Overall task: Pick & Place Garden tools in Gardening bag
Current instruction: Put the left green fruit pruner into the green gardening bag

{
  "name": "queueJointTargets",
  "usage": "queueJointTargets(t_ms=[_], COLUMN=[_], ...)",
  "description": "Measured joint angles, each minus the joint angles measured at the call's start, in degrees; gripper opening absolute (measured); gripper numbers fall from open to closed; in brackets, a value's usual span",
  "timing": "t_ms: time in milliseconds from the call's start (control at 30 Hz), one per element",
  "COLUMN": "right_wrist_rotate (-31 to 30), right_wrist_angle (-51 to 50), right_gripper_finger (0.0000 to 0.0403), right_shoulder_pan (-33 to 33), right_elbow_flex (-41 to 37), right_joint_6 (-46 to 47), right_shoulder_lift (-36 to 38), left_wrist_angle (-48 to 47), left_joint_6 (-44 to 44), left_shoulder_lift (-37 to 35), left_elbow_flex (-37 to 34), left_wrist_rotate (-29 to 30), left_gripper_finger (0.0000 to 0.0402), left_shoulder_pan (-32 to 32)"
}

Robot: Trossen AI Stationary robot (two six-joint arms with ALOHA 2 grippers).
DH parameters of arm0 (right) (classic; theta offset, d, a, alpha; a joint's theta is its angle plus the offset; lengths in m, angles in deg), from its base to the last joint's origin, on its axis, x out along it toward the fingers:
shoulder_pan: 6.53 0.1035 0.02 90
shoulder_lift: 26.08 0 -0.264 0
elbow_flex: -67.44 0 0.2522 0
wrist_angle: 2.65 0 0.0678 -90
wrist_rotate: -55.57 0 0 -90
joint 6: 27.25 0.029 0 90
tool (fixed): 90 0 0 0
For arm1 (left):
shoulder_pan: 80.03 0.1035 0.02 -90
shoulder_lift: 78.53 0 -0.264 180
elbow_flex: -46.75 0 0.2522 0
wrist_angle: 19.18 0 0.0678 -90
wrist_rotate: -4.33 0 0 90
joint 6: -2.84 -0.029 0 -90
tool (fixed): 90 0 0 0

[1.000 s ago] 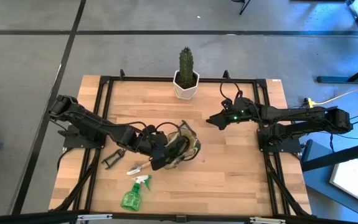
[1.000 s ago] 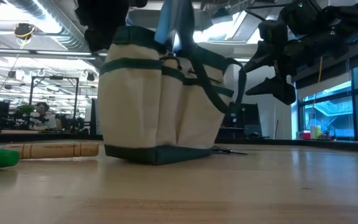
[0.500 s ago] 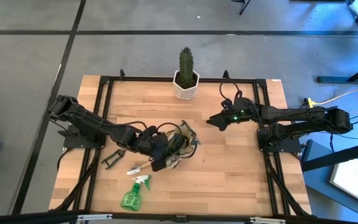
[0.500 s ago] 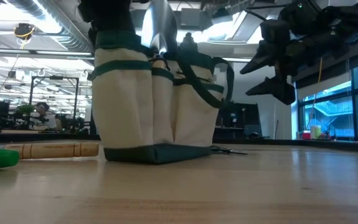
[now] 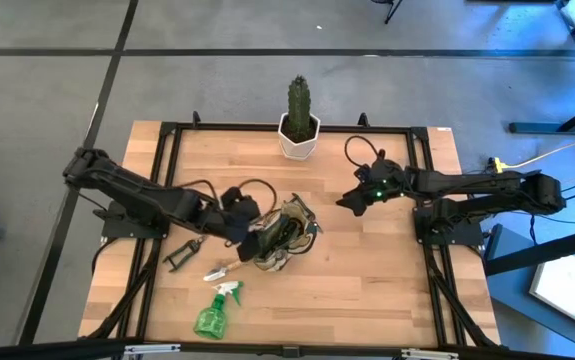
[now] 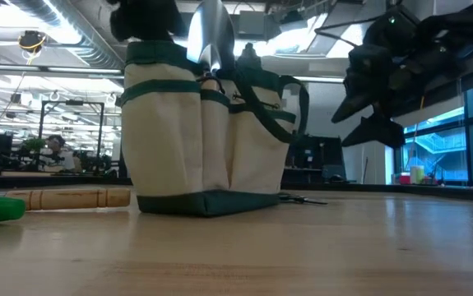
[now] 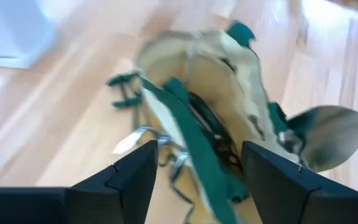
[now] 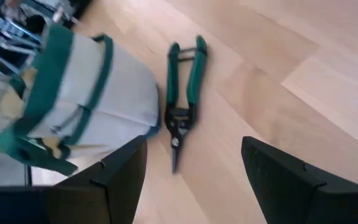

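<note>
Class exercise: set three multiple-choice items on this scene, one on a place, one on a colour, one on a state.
1. The spray bottle lies: A on the table, outside the gardening bag; B inside it; C under it.
2. The snips' handles are: A red; B green; C yellow.
3. The left gripper is: A open; B shut on the spray bottle; C shut on the snips.
Key: A, bare wood surrounds it; B, the right wrist view shows green; A, its fingers stand apart.

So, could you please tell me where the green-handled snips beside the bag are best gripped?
Probably across both green handles, coming straight down from above: the snips lie flat and closed on the table, handles side by side, while the thin blades sit close to the bag.
</note>
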Motion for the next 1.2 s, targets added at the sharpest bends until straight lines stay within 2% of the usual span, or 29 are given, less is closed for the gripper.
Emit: queueJointTargets(t_ms=[133,233,367,600,767,1000,1200], right_wrist_rotate=[1.6,2.9,4.3,4.5,4.9,4.9,4.8], right_wrist_angle=[0.8,2.5,6.5,10.5,11.1,11.9,14.2], right_gripper_finger=[0.0264,0.0264,0.0264,0.0263,0.0263,0.0263,0.0263], right_shoulder_pan=[0.4,1.6,3.9,6.1,6.3,6.3,6.3], right_elbow_flex=[0.0,0.0,0.0,0.0,0.1,0.1,0.1], right_joint_6=[0.1,1.0,2.9,4.0,4.2,4.9,4.9], right_shoulder_lift=[-3.2,-6.4,-10.5,-12.9,-12.9,-12.9,-12.9], left_wrist_angle=[-3.3,-7.9,-16.8,-16.9,-14.7,-14.6,-21.8], left_joint_6=[1.5,4.7,9.8,16.3,29.7,46.3,55.5], left_shoulder_lift=[-3.6,-5.1,-5.2,-5.3,-7.7,-16.6,-23.2], left_elbow_flex=[0.0,0.0,-0.2,-7.3,-15.4,-23.5,-27.2], left_wrist_rotate=[2.7,2.5,-0.5,-4.9,-5.9,-9.0,-17.7], left_gripper_finger=[0.0219,0.0215,0.0211,0.0205,0.0201,0.0200,0.0200], left_shoulder_pan=[0.8,1.7,1.9,-3.0,-9.4,-17.2,-19.2])
